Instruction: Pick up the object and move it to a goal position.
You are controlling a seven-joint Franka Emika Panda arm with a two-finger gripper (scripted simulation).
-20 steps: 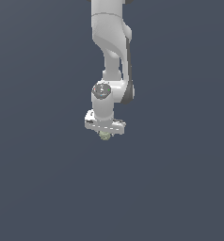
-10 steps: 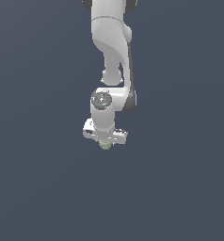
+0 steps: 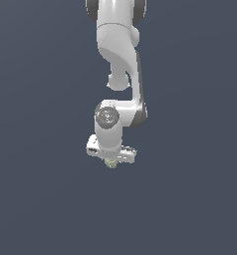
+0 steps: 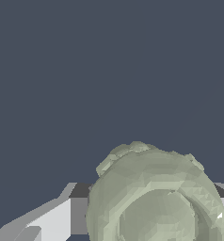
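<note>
Over the last second I watch the arm point(image 3: 121, 55) carry its wrist down the exterior view, with hardly any sideways shift in the picture, and the small pale green lump goes with it at every step, tucked under the hand. That is what matters: the object point(image 3: 111, 164) now sits directly beneath the white gripper point(image 3: 111, 160), peeking out between the jaws and travelling with them, which I take to mean the grasp has held through the move. In the wrist view the object point(image 4: 156, 197) fills the near part of the picture, mottled and roundish, with a pale finger point(image 4: 55, 221) just beside it on one flank and a sliver of another at the opposite edge; the jaws stand wide apart around the broad lump, pinching it from both sides. The surroundings are one flat dark blue-grey field, so I cannot tell how high the object hangs or whether it touches anything below. No goal marker shows in either view, so I judge the pick-up done and the carry under way, but I cannot say how far remains.
</note>
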